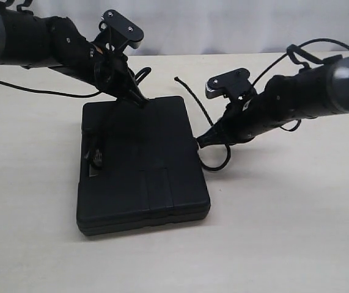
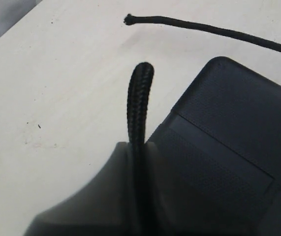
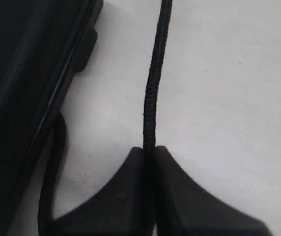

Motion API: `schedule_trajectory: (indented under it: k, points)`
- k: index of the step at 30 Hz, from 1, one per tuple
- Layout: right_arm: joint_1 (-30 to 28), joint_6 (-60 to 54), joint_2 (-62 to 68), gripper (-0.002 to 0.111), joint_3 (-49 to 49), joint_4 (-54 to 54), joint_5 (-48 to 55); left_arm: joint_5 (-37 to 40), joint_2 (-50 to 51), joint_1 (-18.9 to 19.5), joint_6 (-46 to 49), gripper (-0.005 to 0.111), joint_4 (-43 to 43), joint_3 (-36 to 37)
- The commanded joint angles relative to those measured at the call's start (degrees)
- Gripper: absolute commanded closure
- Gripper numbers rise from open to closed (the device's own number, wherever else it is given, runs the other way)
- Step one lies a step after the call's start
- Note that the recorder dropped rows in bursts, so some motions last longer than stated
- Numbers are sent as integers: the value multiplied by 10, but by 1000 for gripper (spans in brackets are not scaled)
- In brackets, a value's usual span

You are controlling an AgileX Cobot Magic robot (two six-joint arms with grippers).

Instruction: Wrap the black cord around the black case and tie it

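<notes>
Wrapping seems under way: the black case (image 1: 140, 165) lies flat on the counter (image 1: 284, 232). The left gripper (image 1: 140, 102) jaws pinch the black cord (image 3: 150, 88) above the case's far edge, and the right gripper (image 1: 202, 140) jaws pinch it beside the case's right edge. Next, I judge, both strands must cross over the lid.

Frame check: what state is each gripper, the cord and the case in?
left gripper: shut on the black cord.
right gripper: shut on the black cord.
black cord: pinched by both grippers, one end free.
black case: lid closed, lying flat on the table.
</notes>
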Motion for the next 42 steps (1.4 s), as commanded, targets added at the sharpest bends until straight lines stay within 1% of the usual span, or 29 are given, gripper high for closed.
schedule_trajectory:
  k: [1,5,11,15,17,24,26,30,34,38,42]
  points:
    - [2,-3,-42,104,56,1,-83,-8,-3,2,1,107,0,-1]
    - [12,-7,-90,104,111,-11,-173,-17,1,2,1,107,0,-1]
    - [41,-20,-117,104,155,-69,-194,-29,8,2,1,107,-2,-1]
    - [70,-20,-117,104,165,-108,-195,-23,8,2,2,107,-2,-1]
    - [80,-20,-117,104,165,-108,-193,-18,8,2,9,107,-1,-1]
    - [79,-20,-117,104,165,-108,-189,38,4,2,134,107,-2,-1]
    - [79,-20,-117,104,165,-108,-185,37,2,2,138,107,-8,-1]
    - [79,-20,-117,104,165,-108,-132,29,2,2,138,107,-15,-1]
    - [80,-17,-118,104,172,-107,-117,23,2,14,133,107,-15,-1]
    - [80,-17,-123,104,173,-107,-121,15,2,50,74,107,-15,-1]
    - [80,-17,-144,104,173,-107,-121,25,2,83,58,107,-19,-1]
